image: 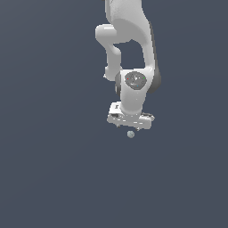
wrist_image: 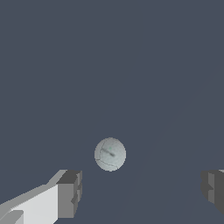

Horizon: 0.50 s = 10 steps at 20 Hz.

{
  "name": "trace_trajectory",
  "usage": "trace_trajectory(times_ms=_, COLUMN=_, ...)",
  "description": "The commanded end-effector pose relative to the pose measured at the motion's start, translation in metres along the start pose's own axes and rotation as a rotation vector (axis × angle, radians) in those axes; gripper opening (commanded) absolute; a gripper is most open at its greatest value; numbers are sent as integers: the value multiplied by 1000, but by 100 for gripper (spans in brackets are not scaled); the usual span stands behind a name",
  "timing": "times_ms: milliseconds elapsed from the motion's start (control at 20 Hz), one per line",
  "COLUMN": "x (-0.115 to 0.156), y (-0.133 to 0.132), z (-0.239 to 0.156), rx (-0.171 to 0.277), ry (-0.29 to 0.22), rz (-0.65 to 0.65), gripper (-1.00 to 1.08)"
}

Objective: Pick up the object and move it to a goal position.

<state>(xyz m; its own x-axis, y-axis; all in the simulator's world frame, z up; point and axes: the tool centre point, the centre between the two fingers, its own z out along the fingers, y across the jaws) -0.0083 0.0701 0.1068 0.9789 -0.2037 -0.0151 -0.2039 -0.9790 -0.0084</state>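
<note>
The object is a tiny pale grey ball (image: 130, 134) lying on the flat dark grey ground, just below the white gripper (image: 131, 126) in the exterior view. In the wrist view the ball (wrist_image: 110, 154) shows with faint dark marks on it, lying ahead of the gap between the two fingers. One grey finger pad (wrist_image: 70, 194) and the other (wrist_image: 213, 189) stand far apart, so the gripper (wrist_image: 141, 192) is open and empty. The fingers do not touch the ball.
The white arm (image: 133, 53) reaches down from the top of the exterior view. The ground around is plain dark grey (image: 53, 169), with no other object in sight.
</note>
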Motion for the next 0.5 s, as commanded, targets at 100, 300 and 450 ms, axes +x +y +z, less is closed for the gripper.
trace_trajectory(times_ms=100, x=-5, y=-11, z=16, rx=-3, ry=7, rz=77, gripper=100)
trace_trajectory(times_ms=300, x=-8, y=-17, z=27, rx=-5, ry=11, rz=124, gripper=100)
trace_trajectory(times_ms=450, x=-10, y=-20, z=32, rx=-6, ry=14, rz=148, gripper=100)
